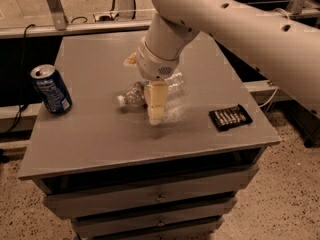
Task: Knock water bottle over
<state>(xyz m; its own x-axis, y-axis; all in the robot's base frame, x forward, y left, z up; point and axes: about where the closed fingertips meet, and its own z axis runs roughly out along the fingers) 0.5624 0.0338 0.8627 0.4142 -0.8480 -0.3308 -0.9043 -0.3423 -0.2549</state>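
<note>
The water bottle (133,94), clear ribbed plastic with a white cap, lies on its side near the middle of the grey table (95,134). Its cap points left and its body runs right, behind the gripper. My gripper (145,84) reaches down from the large white arm and stands over the bottle's middle. One cream fingertip (156,105) is in front of the bottle and the other shows behind it. The fingers are apart and do not hold the bottle. Part of the bottle's body is hidden by the gripper.
A blue soda can (51,89) stands upright near the table's left edge. A small black ridged object (230,117) lies near the front right corner. Drawers sit below the tabletop. Metal rails and cables run behind the table.
</note>
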